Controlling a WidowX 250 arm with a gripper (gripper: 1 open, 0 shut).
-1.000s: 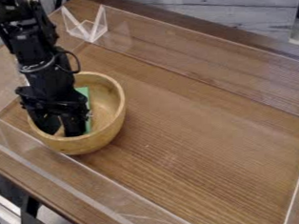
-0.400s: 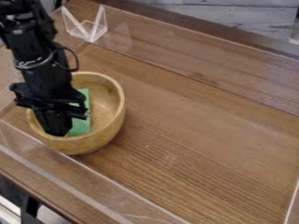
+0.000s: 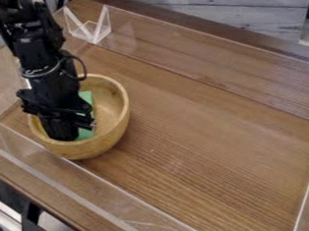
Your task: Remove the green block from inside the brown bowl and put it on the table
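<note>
Black hand (image 3: 69, 131) pointing straight down inside the brown bowl (image 3: 119, 118), fingers pressed together low near the bowl's floor. Green block (image 3: 85, 97) inside the bowl, a strip of it showing just beside the hand; cannot tell whether pinched between the fingers. Bowl resting on the wood-grain surface (image 3: 211, 143), close to the clear acrylic wall (image 3: 124, 210).

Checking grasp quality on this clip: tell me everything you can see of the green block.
The green block is a flat, matte green bar lying inside the brown bowl, not on the table. Only two patches show: one to the right of the gripper and one below it, near the bowl's front wall. The gripper is shut and covers the block's middle. The block is not lifted, so a firm grip cannot be confirmed.
</note>
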